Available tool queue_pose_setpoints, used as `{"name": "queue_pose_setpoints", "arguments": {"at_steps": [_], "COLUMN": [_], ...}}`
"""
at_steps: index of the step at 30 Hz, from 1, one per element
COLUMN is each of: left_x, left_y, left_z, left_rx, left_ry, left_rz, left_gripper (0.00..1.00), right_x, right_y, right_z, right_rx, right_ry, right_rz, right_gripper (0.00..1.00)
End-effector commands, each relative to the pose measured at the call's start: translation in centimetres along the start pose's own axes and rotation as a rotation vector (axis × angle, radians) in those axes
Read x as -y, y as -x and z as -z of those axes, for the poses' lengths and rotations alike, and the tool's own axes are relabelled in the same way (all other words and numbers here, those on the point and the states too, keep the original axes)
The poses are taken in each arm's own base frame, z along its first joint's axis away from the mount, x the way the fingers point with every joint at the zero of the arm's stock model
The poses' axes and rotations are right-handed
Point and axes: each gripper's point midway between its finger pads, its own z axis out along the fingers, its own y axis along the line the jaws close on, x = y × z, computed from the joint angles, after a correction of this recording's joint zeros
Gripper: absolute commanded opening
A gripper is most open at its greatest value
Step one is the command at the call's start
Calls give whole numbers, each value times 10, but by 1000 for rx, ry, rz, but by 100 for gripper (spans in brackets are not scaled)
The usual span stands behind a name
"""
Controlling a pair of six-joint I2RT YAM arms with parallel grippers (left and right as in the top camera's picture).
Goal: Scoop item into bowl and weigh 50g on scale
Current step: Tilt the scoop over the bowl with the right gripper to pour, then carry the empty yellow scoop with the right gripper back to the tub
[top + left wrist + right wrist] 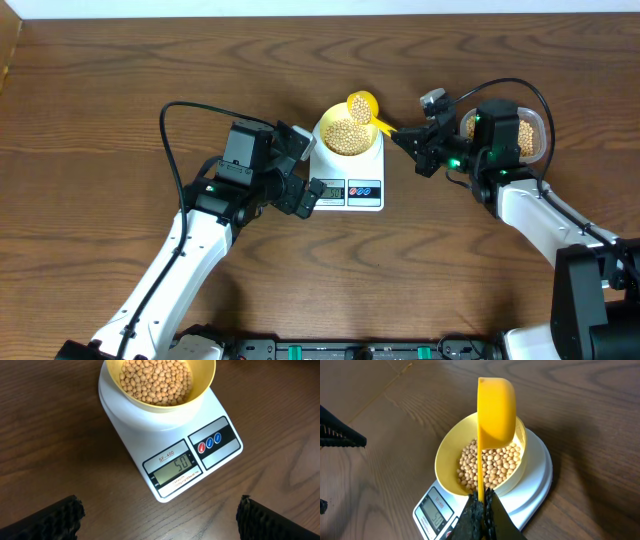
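Clearly, left wrist: scale (145, 435) reads 50.

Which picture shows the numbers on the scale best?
The left wrist view: the scale's display faces the camera, large and sharp, reading 50. Overhead the display is tiny and harder to read. The right wrist view shows it slanted at the bottom edge.

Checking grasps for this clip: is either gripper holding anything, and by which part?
The right gripper pinches the yellow scoop by the end of its handle; the left gripper is open and holds nothing.
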Motion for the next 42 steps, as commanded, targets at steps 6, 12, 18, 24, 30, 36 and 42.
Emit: {"name": "queue_pose_setpoints", "arguments": {"at_steps": [6, 12, 18, 24, 30, 36, 42], "left_x": [0, 0, 0, 0, 0, 0, 0], "left_y": [-3, -3, -3, -3, -3, -3, -3], "left_z": [-2, -2, -2, -2, -2, -2, -2], "left_rx": [-9, -9, -9, -9, -9, -9, -9], "left_ry": [-7, -8, -7, -7, -7, -7, -7], "left_rz": [2, 2, 2, 2, 2, 2, 2], "left_gripper": [100, 100, 100, 100, 100, 100, 100], "right_x": [-1, -1, 2, -4, 12, 29, 44], "right_y": [7, 7, 18, 47, 60, 61, 62], "right_z": [5, 5, 8, 21, 45, 70, 87], "right_rx": [18, 19, 57, 146, 199, 217, 244], "right_ry": [-1, 3, 8, 110, 137, 153, 136], "right_rz": [-16, -158, -339, -388, -492, -566, -628], "right_gripper": [1, 1, 1, 1, 1, 1, 1]}}
